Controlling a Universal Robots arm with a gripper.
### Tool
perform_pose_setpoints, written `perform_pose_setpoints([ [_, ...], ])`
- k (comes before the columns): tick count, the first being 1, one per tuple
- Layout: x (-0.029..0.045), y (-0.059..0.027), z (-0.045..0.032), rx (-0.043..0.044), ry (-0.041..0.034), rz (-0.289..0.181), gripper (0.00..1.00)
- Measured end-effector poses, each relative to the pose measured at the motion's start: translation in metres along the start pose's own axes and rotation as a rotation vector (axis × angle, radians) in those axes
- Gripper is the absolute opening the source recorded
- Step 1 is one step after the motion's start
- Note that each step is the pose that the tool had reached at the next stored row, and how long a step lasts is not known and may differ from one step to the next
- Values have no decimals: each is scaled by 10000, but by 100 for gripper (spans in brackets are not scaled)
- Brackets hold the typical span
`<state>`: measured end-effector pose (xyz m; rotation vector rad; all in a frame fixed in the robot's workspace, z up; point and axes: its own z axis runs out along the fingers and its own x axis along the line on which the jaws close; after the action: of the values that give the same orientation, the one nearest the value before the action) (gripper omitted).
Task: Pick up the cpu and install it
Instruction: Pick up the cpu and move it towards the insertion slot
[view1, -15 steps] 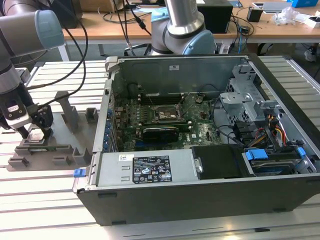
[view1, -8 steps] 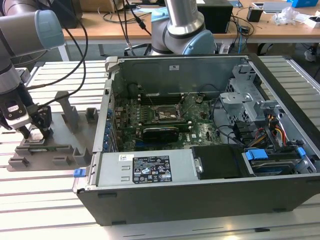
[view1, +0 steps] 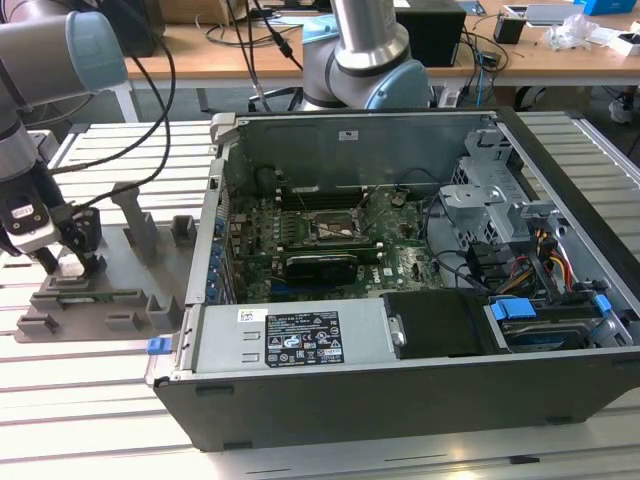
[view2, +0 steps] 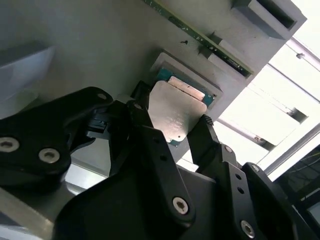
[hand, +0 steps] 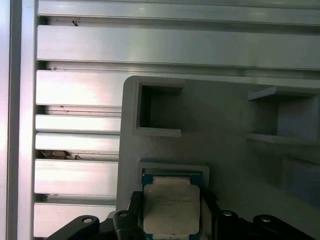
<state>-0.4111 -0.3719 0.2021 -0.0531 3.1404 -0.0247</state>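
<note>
The cpu (hand: 171, 205), a small square chip with a silvery top plate and a green rim, lies in a shallow recess of the grey parts holder (hand: 225, 125). My gripper (hand: 171, 222) straddles it, and the black fingers (view2: 145, 125) press against two opposite edges of the cpu (view2: 175, 112). In the exterior view, my gripper (view1: 68, 262) is low over the grey holder (view1: 100, 295) at the exterior view's left, well apart from the open computer case. The motherboard's square socket frame (view1: 332, 226) sits in the middle of that case.
The open computer case (view1: 420, 280) takes up the centre and the exterior view's right, with a drive cage (view1: 490, 190), cables and a labelled power supply (view1: 300, 340). A second arm's base (view1: 365, 50) stands behind the case. The holder has raised blocks and slots (view1: 150, 235). Everything rests on a ribbed aluminium table (hand: 75, 145).
</note>
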Motion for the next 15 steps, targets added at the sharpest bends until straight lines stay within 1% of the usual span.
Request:
perform_pose_setpoints([
  [1,0,-1,-46,1,1,0,55],
  [2,0,-2,-109,1,2,0,55],
  [6,0,-4,-250,0,0,0,55],
  [8,0,-5,-344,1,1,1,55],
  [9,0,-5,-371,1,1,0,55],
  [11,0,-7,-455,0,0,1,55],
  [12,-1,-7,-482,1,1,0,55],
  [14,-1,-9,-595,1,1,0,55],
  [15,-1,-10,-637,1,1,0,55],
])
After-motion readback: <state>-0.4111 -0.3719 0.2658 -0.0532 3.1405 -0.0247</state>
